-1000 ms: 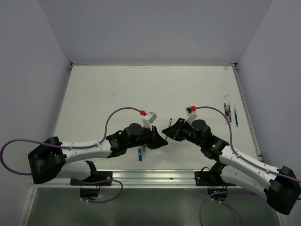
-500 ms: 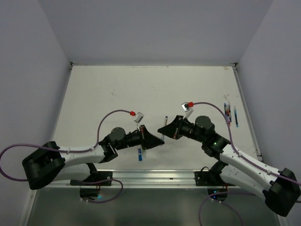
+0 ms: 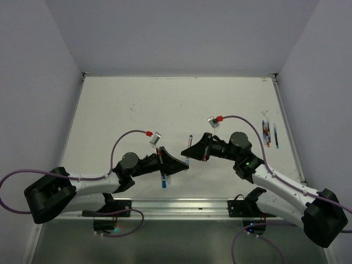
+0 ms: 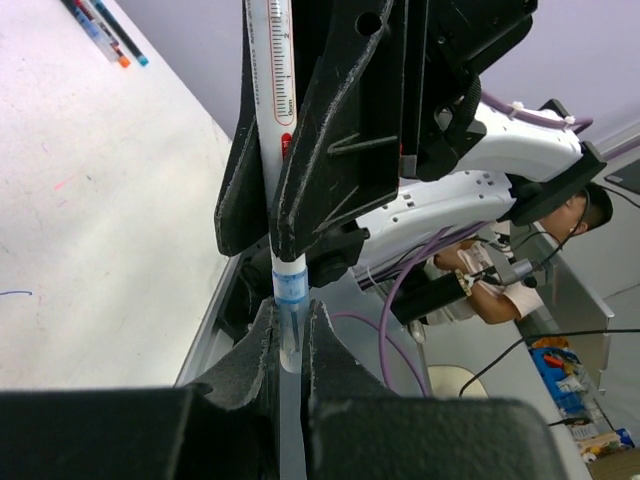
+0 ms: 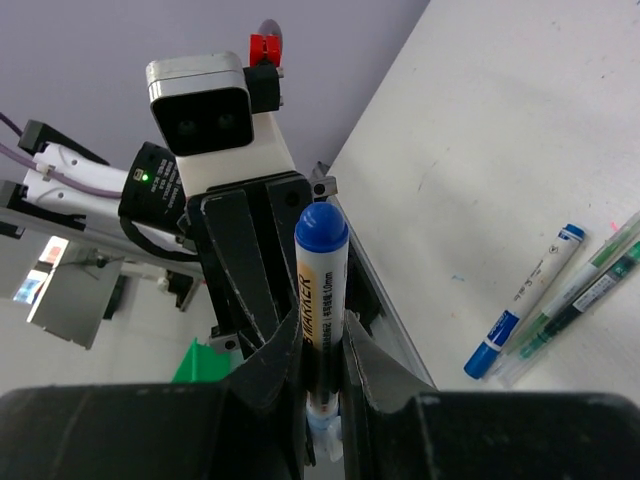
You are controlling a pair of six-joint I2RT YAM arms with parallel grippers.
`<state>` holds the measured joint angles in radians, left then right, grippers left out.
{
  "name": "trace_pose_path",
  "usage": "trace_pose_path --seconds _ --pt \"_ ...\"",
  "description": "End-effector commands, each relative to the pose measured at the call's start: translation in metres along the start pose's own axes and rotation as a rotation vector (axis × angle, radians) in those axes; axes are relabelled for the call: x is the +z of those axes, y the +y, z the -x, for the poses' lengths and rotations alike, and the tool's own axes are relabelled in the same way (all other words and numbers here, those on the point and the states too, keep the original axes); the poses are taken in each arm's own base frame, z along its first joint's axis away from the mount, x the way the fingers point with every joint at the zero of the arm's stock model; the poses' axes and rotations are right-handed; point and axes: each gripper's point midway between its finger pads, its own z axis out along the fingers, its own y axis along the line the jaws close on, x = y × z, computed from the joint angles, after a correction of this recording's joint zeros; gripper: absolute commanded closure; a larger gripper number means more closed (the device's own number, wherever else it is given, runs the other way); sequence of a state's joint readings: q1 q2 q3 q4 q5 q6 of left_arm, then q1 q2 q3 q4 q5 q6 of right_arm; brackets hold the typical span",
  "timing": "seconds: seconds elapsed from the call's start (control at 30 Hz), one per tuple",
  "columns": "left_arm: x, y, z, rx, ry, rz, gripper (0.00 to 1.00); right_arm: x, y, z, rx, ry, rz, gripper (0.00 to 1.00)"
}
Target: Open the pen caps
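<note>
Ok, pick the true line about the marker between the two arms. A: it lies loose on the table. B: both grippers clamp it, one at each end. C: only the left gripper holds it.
B: the right gripper grips the marker by its barrel, while the left gripper pinches its clear cap.

Two grippers, left gripper (image 4: 289, 315) and right gripper (image 5: 322, 350); one held pen (image 5: 321, 280) with one clear cap (image 4: 289, 345); three loose pens (image 5: 525, 315) close by; three pens (image 3: 268, 133) far right (one whitish speck (image 3: 264, 113) nearby, too small to name)
</note>
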<state>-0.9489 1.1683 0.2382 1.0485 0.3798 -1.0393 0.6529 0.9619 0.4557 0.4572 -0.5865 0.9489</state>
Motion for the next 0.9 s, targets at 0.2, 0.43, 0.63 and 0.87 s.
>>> trace_pose_path --seconds 0.2,0.43,0.63,0.87 --pt "-0.032 0.079 -0.011 0.062 0.096 0.558 1.0 -0.015 -0.039 0.076 -0.094 -0.301 -0.29 1.0" --pt "-0.085 0.125 0.0 0.025 -0.033 0.993 1.0 -0.038 -0.081 0.086 0.001 -0.387 -0.58 1.0" --pt "-0.048 0.102 -0.016 0.116 0.118 0.791 1.0 -0.05 -0.093 0.102 0.039 -0.49 -0.69 1.0" --pt "-0.001 0.018 -0.053 0.036 0.247 0.179 1.0 -0.026 -0.086 0.121 0.009 -0.478 -0.623 1.0"
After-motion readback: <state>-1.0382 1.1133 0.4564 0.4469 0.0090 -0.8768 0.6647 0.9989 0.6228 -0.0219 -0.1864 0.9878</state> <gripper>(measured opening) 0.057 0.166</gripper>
